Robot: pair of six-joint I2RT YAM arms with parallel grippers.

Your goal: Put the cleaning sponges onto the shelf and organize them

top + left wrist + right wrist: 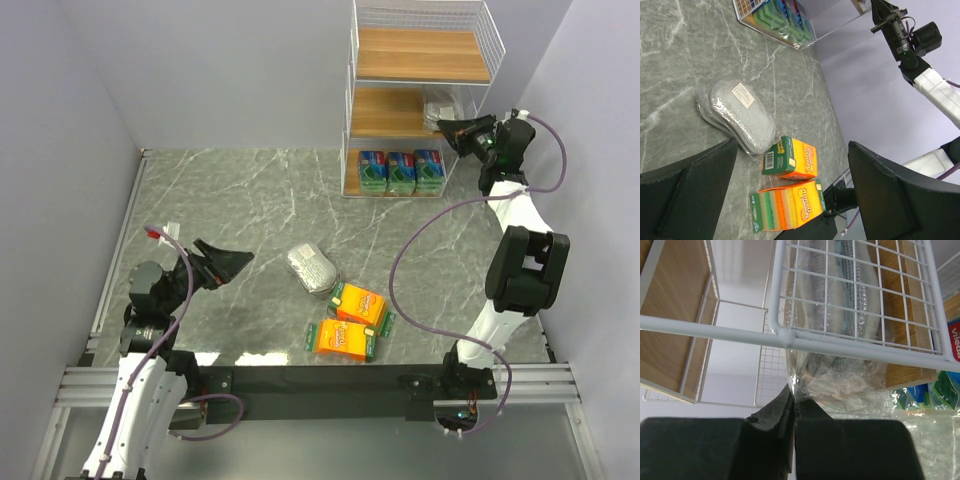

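grey pack (840, 371) — pinched, right hand (793, 393), shelf (715, 329)

The shelf (855, 344) mesh and right claw (794, 401) partly hide the silvery grey pack (840, 372).

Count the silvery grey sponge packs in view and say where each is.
2. One silvery pack lies on the table beside the orange packs. The second silvery pack sits on the shelf's middle tier, wrapper pinched by the right gripper. No others show.
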